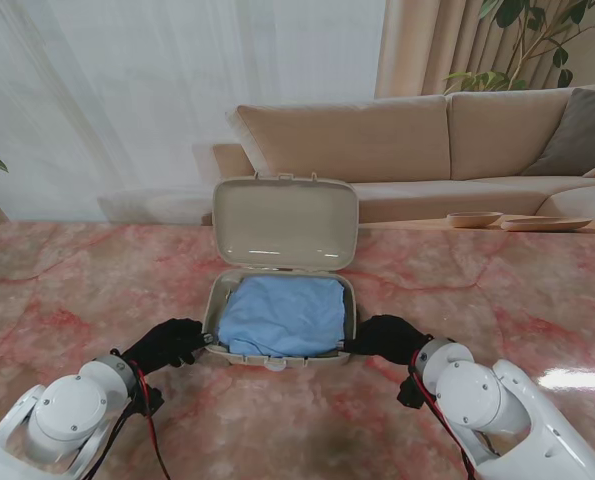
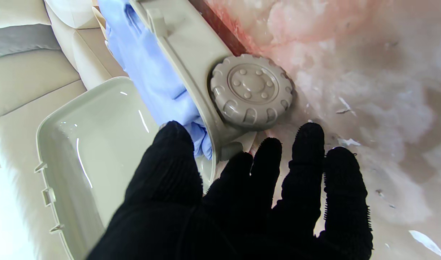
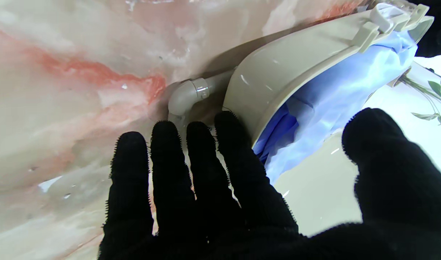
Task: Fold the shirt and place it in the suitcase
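A: What could go wrong from here?

B: Cloth caught in the rim, I'd say. The blue shirt (image 1: 281,315) lies folded inside the suitcase (image 1: 211,305), but it bulges at the edge nearest me. Shut the lid (image 1: 285,223) on that and the latches may not meet.

A: Anything else?

B: The case could slide. It sits on a smooth marble table (image 1: 67,290), and the left wrist view shows a wheel (image 2: 251,91) at its corner. An uneven push from either side might skate or turn it.

A: And the hands?

B: The left hand (image 1: 164,343) is at the case's left near corner, fingers (image 2: 307,151) spread, thumb up at the rim by the cloth. The right hand (image 1: 389,337) mirrors it on the right, fingers apart beside the shell. Neither has hold of anything that I can see, though the thumb hides whether it touches the shirt.

A: What's in the case?

B: Only the shirt, in the bottom half. The lid stands upright, showing nothing inside.
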Action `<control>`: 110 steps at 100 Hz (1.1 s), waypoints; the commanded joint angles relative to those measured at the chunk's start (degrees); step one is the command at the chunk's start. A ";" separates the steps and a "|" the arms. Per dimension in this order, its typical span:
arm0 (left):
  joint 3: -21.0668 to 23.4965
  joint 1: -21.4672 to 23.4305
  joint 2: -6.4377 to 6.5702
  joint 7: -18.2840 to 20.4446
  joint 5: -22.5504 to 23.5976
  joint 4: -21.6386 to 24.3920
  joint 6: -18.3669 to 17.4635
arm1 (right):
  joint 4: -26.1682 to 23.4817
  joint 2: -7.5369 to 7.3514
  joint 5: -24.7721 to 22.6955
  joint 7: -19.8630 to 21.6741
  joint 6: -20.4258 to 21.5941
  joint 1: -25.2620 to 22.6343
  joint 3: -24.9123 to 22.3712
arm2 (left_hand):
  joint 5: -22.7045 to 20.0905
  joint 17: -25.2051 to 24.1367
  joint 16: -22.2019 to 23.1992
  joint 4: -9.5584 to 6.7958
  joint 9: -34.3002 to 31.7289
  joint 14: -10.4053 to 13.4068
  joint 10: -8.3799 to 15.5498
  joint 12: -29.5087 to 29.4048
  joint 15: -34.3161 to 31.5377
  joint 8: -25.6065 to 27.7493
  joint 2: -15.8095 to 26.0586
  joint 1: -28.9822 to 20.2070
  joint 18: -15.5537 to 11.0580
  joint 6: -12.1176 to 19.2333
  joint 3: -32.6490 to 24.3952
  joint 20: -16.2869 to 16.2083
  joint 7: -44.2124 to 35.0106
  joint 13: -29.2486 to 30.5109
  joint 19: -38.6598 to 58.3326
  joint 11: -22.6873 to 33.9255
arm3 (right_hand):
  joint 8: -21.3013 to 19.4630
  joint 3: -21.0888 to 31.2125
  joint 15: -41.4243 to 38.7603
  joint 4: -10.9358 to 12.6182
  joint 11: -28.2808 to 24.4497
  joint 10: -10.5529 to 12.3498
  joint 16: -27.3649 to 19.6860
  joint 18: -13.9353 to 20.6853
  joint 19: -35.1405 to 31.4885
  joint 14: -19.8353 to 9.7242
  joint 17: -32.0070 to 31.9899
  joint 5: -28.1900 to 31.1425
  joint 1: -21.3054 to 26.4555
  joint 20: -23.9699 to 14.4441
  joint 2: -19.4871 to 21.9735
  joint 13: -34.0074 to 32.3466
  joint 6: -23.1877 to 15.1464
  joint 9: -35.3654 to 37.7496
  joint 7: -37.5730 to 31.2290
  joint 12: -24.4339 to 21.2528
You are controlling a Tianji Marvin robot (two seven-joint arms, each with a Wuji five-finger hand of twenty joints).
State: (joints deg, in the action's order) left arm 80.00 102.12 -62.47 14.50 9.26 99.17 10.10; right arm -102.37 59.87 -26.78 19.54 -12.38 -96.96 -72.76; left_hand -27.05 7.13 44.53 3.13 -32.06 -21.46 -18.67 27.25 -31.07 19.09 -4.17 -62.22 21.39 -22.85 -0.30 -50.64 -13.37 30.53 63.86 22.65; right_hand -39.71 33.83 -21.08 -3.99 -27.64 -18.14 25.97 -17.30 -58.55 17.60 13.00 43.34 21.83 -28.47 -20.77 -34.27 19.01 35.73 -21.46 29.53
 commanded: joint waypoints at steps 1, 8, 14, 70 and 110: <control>0.18 0.89 -0.22 -0.17 0.36 1.10 0.13 | -0.83 0.26 -0.02 0.41 -0.48 -0.90 -0.42 | -3.00 -0.87 -0.28 -0.55 -0.68 -1.78 2.04 -0.14 0.26 2.17 3.14 1.13 1.34 10.04 2.21 -0.23 -3.61 -1.91 -0.07 -0.66 | -0.30 -1.70 -0.46 2.48 0.40 0.99 -0.01 0.25 -0.86 -0.99 0.19 -0.93 1.99 -1.23 0.39 -2.35 -8.89 0.18 0.80 -0.17; 0.74 1.37 -0.21 -0.23 0.77 1.70 0.47 | -1.31 0.28 -0.25 0.34 -0.59 -1.27 -1.08 | -3.01 -0.92 -0.36 -0.55 -0.63 -1.72 1.95 -0.18 0.39 2.14 3.15 1.15 1.37 10.15 2.22 -0.14 -3.52 -1.95 -0.27 -0.77 | -0.33 -1.94 -0.57 2.51 0.30 0.99 0.09 0.16 -0.95 -0.95 0.41 -0.85 2.07 -1.31 0.35 -2.54 -8.81 0.43 0.75 -0.03; 1.12 1.66 -0.21 -0.33 1.14 2.02 0.62 | -1.52 0.36 -0.28 0.00 -0.67 -1.51 -1.39 | -3.08 -0.79 -0.38 -0.55 -0.72 -1.78 2.02 -0.18 0.43 2.14 3.11 1.16 1.50 10.16 2.22 -0.10 -3.49 -1.92 -0.30 -0.78 | -0.38 -2.04 -0.77 2.55 0.14 0.90 0.21 -0.06 -1.06 -0.90 0.69 -0.54 2.27 -1.38 0.19 -2.84 -8.76 0.71 0.60 0.10; 4.41 5.07 -0.21 -0.78 3.11 4.70 1.50 | -1.66 0.83 0.70 -1.47 -2.08 -0.56 -2.26 | -3.13 -1.03 -0.47 -0.56 -0.94 -1.66 2.14 -0.13 0.68 2.20 3.00 1.14 1.36 10.29 2.21 -0.08 -3.25 -1.88 -0.48 -0.92 | -0.59 -1.43 -1.80 2.62 -0.47 1.11 0.46 -0.57 -1.99 -0.77 1.62 0.39 1.94 -1.52 -0.73 -3.92 -9.25 1.96 0.08 0.35; 8.07 9.58 -1.08 -5.03 5.34 8.83 0.96 | 2.37 4.17 4.95 -12.68 -10.13 9.58 -1.08 | -3.09 -0.85 -0.53 -0.55 -1.41 -1.57 2.22 -0.15 0.86 2.13 2.83 1.23 1.53 10.42 2.24 -0.10 -2.78 -1.69 -0.69 -1.11 | -0.25 5.32 -1.75 3.20 -0.59 2.13 0.83 -0.83 -3.20 -1.84 2.22 -8.56 3.02 -2.03 -8.69 -3.60 -10.01 -1.84 3.30 0.88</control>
State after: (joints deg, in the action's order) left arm 87.89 111.11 -63.26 9.64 14.33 107.66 11.33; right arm -102.17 62.67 -23.66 7.99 -23.34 -90.21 -73.82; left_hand -29.54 6.62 44.53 3.13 -32.07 -21.46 -17.95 27.25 -31.07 21.01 -4.17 -62.22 21.53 -14.72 -0.31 -50.64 -16.20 30.53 63.86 22.65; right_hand -39.70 36.05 -22.45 -3.39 -27.80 -17.48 25.97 -17.95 -59.98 17.48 15.25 38.57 23.93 -28.51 -26.22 -36.80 10.99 36.32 -18.64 29.53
